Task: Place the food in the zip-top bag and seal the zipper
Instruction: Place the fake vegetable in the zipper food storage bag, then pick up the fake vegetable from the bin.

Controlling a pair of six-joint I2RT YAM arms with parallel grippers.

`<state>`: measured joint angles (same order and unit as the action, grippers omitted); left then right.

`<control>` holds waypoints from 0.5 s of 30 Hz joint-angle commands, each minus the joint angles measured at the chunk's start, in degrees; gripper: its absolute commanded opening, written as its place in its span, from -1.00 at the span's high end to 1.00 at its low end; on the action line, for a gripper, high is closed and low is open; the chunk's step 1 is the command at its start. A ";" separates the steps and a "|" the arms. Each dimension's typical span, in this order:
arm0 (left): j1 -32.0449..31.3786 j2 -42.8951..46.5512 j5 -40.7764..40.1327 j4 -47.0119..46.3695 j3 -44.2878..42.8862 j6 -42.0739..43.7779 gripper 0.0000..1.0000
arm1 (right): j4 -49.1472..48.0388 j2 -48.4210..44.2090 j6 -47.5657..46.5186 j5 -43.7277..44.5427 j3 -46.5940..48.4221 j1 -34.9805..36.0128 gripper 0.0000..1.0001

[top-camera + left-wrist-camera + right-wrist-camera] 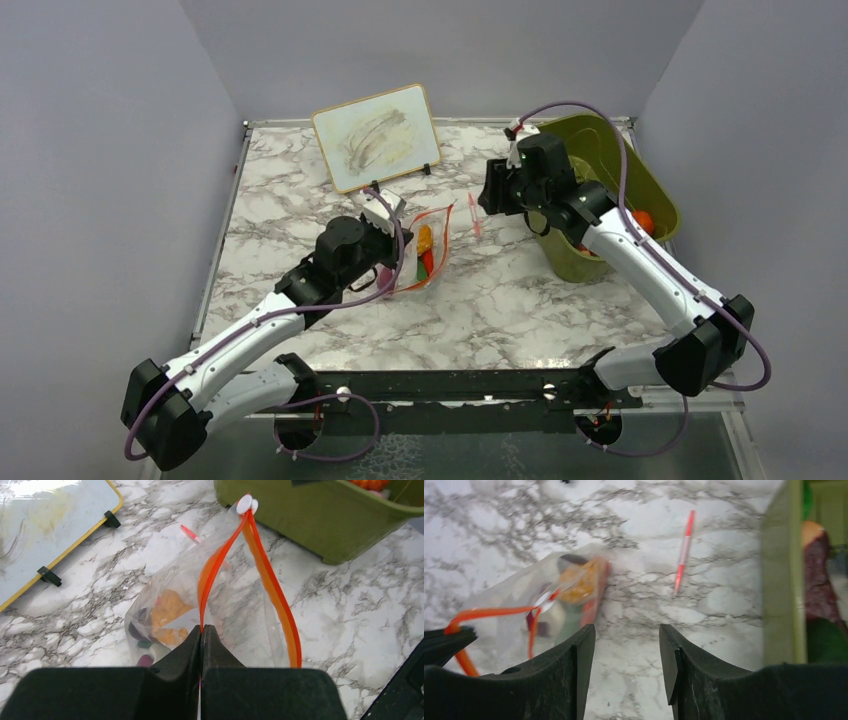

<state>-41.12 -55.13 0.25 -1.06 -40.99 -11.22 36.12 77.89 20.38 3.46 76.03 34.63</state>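
Note:
The clear zip-top bag (428,258) lies on the marble table, its mouth gaping. Its red-orange zipper (272,587) splits into two strips that meet at a white slider (246,503). My left gripper (202,628) is shut on the nearer strip. Food shows inside the bag: an orange piece (167,612) with dark purple and green bits beside it. More food sits in the olive bin: an orange ball (643,220) and a dark red long piece (821,575). My right gripper (626,627) hangs open over bare table between bag and bin, nothing between its fingers.
The olive-green bin (650,190) stands at the back right, close under the right arm. A thin red-pink pen-like stick (684,550) lies on the table between bag and bin. A small yellow-framed whiteboard (378,135) stands propped at the back.

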 commanded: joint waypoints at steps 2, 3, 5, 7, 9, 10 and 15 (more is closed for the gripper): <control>-0.18 0.56 -3.99 -4.57 3.09 5.04 1.00 | 5.32 2.83 -1.61 5.64 5.07 -7.23 -0.04; -0.18 0.21 -3.96 -4.97 2.99 5.44 1.00 | 5.60 3.12 -1.95 6.47 5.51 -8.34 -0.05; -0.19 -0.63 -3.14 -5.13 2.43 6.76 1.00 | 7.40 4.16 -2.17 8.94 7.14 -10.42 -0.09; -0.18 -1.13 -2.31 -5.20 2.24 8.52 1.00 | 9.34 5.13 -2.02 11.47 9.11 -12.74 -0.16; -0.18 -1.40 -2.20 -6.22 3.08 9.21 1.00 | 9.55 5.45 -1.82 15.11 9.31 -15.09 -0.28; -0.18 -1.46 -1.83 -7.11 3.74 9.15 1.00 | 9.69 5.58 -1.55 15.99 9.38 -16.46 -0.31; -0.18 -1.53 -0.56 -9.29 5.75 7.48 1.00 | 11.10 6.15 -1.05 15.79 8.93 -25.71 -0.33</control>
<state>-41.12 -56.42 -1.50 -6.87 -36.69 -3.90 44.29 83.13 19.18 15.88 83.48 15.00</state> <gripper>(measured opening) 0.014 0.666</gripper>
